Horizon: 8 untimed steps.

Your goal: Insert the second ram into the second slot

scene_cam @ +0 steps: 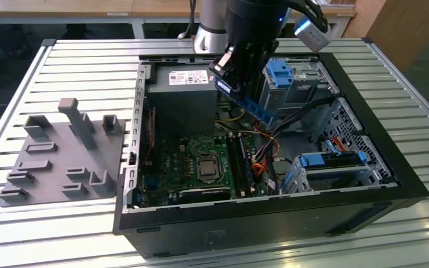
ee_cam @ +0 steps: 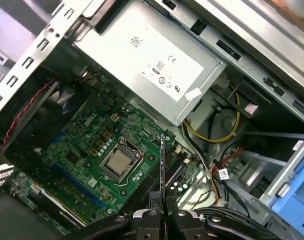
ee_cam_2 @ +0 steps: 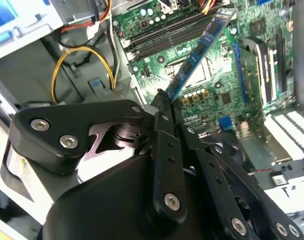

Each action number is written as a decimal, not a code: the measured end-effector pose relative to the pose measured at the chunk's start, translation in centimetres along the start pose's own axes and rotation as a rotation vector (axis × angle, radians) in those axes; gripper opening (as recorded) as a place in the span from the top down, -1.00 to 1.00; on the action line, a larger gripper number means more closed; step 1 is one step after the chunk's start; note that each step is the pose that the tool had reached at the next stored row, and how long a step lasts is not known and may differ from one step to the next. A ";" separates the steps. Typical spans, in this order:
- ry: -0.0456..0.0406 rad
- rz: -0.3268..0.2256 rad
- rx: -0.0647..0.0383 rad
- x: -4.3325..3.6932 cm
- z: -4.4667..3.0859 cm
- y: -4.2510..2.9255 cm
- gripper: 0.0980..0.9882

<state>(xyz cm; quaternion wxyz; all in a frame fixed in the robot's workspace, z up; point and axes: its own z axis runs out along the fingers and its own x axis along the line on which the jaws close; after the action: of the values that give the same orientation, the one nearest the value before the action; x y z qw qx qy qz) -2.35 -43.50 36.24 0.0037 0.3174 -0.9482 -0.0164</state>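
1. The second ram (ee_cam_2: 199,50) hangs tilted above the memory slots (ee_cam_2: 164,37), clear of them.
2. The gripper (ee_cam_2: 164,100) has its jaws clenched on one end of it only, so the stick could pivot and meet the slot skewed.
3. Yellow wires (ee_cam: 209,138) just beside the slots could snag the descending arm.
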 end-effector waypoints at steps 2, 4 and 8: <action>-0.0009 0.036 0.000 0.00 0.07 0.00 0.91; -0.0019 0.072 0.001 0.00 0.14 0.00 0.91; -0.0038 0.144 0.002 0.00 0.28 -0.01 0.91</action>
<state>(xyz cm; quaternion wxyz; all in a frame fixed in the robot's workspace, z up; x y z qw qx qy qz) -2.36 -43.50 35.96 0.0028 0.2481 -0.9686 -0.0157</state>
